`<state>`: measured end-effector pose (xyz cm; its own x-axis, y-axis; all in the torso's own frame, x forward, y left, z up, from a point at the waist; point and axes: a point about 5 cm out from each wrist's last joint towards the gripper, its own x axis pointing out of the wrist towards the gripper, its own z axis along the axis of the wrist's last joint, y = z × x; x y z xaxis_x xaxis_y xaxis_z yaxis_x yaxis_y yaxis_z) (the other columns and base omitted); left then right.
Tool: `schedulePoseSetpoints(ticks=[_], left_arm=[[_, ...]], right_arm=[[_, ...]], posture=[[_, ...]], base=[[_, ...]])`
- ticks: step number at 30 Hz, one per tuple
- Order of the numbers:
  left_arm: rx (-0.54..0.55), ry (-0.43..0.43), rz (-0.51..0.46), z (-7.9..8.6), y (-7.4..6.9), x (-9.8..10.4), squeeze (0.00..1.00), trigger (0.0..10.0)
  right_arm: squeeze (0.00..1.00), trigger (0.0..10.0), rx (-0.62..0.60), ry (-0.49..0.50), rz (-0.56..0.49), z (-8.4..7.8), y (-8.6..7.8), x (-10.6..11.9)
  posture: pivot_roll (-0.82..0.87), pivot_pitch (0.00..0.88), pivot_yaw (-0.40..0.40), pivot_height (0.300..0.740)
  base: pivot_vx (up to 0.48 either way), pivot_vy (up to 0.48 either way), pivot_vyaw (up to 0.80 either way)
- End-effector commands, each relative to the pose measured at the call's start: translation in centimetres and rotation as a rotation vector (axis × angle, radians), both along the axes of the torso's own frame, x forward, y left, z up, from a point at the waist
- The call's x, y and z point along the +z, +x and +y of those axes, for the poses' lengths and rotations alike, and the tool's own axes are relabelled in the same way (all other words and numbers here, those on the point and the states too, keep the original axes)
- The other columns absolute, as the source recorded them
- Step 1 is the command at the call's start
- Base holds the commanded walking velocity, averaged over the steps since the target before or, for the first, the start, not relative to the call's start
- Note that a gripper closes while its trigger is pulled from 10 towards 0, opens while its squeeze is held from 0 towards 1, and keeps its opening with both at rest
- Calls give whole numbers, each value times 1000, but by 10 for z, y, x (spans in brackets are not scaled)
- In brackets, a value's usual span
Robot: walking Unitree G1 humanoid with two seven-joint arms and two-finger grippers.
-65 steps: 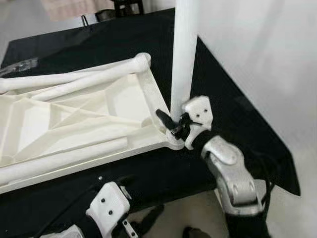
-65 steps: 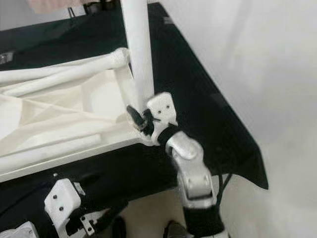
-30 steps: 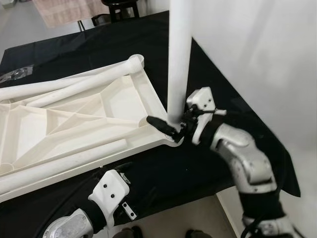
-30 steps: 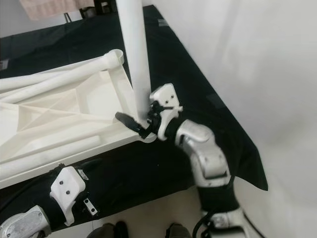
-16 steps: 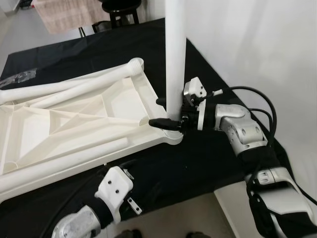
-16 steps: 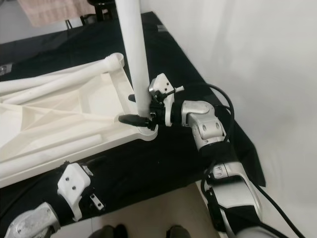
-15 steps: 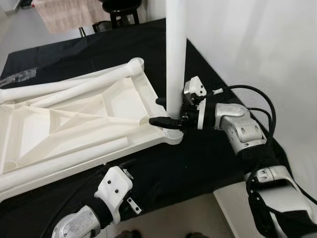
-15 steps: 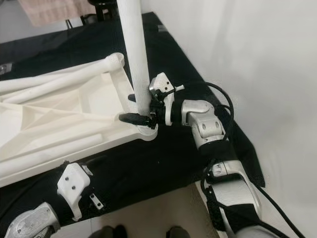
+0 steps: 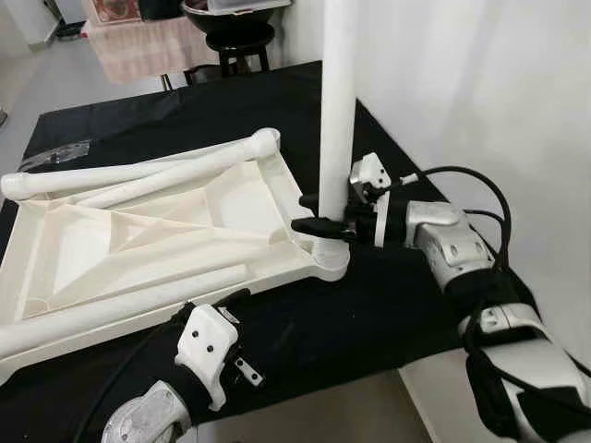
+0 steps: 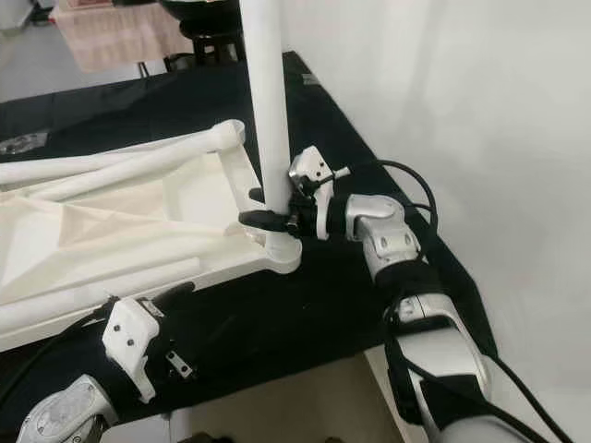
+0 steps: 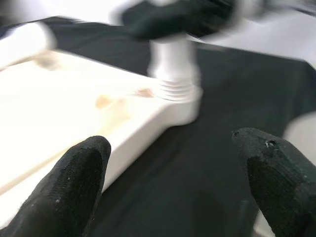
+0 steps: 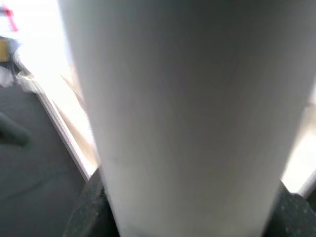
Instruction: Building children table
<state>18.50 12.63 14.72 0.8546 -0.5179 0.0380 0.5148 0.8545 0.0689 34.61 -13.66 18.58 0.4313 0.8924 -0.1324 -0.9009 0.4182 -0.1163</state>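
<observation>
A white children's table top (image 9: 138, 249) lies upside down on a black cloth. One white leg (image 9: 337, 111) stands upright in its near right corner socket (image 9: 328, 258). My right gripper (image 9: 319, 212) is shut on this leg just above the socket, one finger on each side; the leg (image 12: 187, 113) looms close in the right wrist view. Three more legs lie loose on the top, two along the far side (image 9: 138, 171) and one along the near side (image 9: 120, 300). My left gripper (image 11: 177, 187) is open and holds nothing, low at the top's front edge.
The black cloth (image 9: 369, 323) ends just in front of me. A white wall (image 9: 480, 92) stands close on the right. A clear plastic bag (image 9: 55, 155) lies at the far left. A dark stool (image 9: 231, 32) stands behind the worktop.
My right arm has swung out to the right, its gripper turning around the upright leg while staying on it. The left gripper has come nearer the table top's front edge. The camera shifted.
</observation>
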Motion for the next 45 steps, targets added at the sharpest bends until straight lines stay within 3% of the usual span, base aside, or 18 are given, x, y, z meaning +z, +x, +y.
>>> schedulePoseSetpoints(ticks=[1,2,3,5,9,14,15,19,20,27,28,29,36,40,41,43,44,45], left_arm=[[19,-11,27,2,-1,-4,0,10000],[45,-16,33,5,-2,-5,0,10000],[80,-12,51,9,-4,-9,0,10000],[112,-17,116,12,-8,-19,0,10000],[96,-21,137,8,-9,-24,0,10000],[95,-66,151,8,0,-27,0,10000],[100,-56,146,8,1,-27,0,10000],[109,-50,142,9,2,-27,0,10000],[104,-52,142,8,3,-27,0,10000],[72,-69,155,6,7,-28,0,10000],[67,-74,157,6,8,-28,0,10000],[61,-78,159,5,9,-28,0,10000],[34,-93,162,1,10,-28,0,10000],[32,-98,161,0,11,-28,0,10000],[33,-98,161,-1,11,-29,0,10000],[34,-99,160,-1,11,-29,0,10000],[27,-94,162,-2,10,-29,0,10000],[8,-95,165,-4,7,-28,0,10000]], right_arm=[[0,0,-27,-111,91,6,-7,-23],[0,0,-183,-165,84,8,-15,-35],[0,0,-488,-78,104,19,-30,-43],[0,0,-635,-26,116,43,-68,-53],[0,0,-570,-42,101,48,-68,-55],[0,0,-575,-75,81,44,-46,-54],[0,10000,-580,-81,78,41,-42,-50],[0,10000,-615,-106,53,38,-41,-40],[1000,10000,-606,-87,43,36,-35,-35],[1000,10000,-333,40,11,44,-19,-10],[765,10000,-220,59,4,45,-18,-6],[0,10000,-110,66,8,45,-16,-3],[0,10000,158,-7,47,44,-1,-2],[0,10000,183,1,71,47,10,0],[0,4588,197,10,84,48,12,1],[0,4588,217,19,94,48,14,2],[0,0,238,17,101,47,15,2],[0,0,247,15,102,45,16,2]], posture=[[18,73,13,740],[20,75,13,740],[1,85,31,740],[-21,83,46,740],[-20,70,38,740],[13,71,23,740],[14,71,29,740],[10,68,33,740],[4,65,37,740],[8,62,40,740],[9,60,40,740],[15,61,38,740],[36,62,22,740],[41,62,19,740],[46,64,17,740],[46,63,16,740],[47,65,14,740],[41,67,15,740]], base=[[0,0,0],[0,0,0],[0,0,0],[0,0,0],[0,0,0],[0,0,0],[0,0,0],[0,0,0],[0,0,0],[0,0,0],[0,0,0],[0,0,0],[0,0,0],[0,0,0],[0,0,0],[0,0,0],[0,0,0],[0,0,0]])
